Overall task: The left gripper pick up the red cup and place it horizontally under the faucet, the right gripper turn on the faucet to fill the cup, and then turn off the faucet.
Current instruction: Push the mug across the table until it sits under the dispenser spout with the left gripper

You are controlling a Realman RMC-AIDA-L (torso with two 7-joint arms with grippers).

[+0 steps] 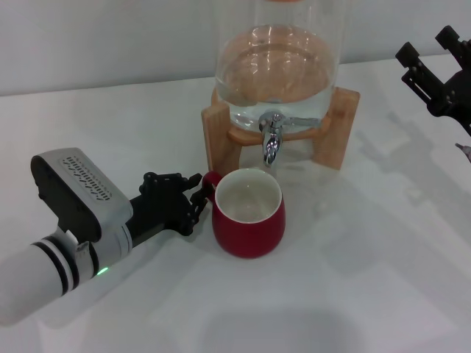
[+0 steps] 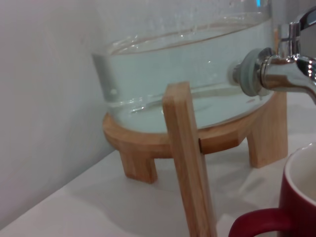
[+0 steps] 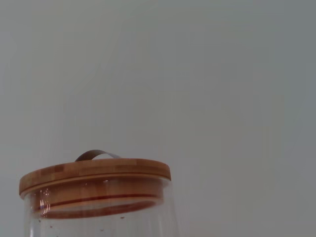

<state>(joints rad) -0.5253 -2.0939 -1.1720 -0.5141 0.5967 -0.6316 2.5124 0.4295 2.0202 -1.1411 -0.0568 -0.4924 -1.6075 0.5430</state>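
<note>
**Positioning the cup beneath the spout**

Clamped on the handle of the red cup, the left pincer is seen low on the counter. The cup stands upright, its mouth just in front of and below the faucet. Any final adjustment should be kept small; the wooden stand lies near. The right pincer, jaws apart, hangs well clear, with open room towards the lever.

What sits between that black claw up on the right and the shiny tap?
In the head view, only the dispenser's wooden stand leg and bare white table lie between the right end effector and the faucet.
</note>
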